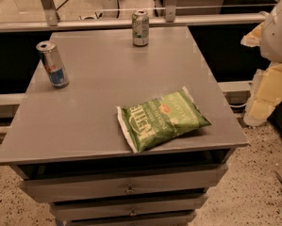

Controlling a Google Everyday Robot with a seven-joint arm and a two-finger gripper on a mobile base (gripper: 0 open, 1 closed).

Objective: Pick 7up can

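Observation:
The 7up can (140,28) stands upright at the far edge of the grey cabinet top (103,79), near its middle. It has a pale green and silver-white body and a silver top. Nothing touches it. My gripper is in view. It shows with a white rounded part of my arm (278,29) at the right edge, to the right of the cabinet and well away from the can.
A slim silver-and-blue can (53,64) stands near the left edge. A green chip bag (160,119) lies flat at the front right. Drawers (126,185) sit below the top. The pale yellow fingers of my open gripper are by the right side, and a rail (131,21) runs behind.

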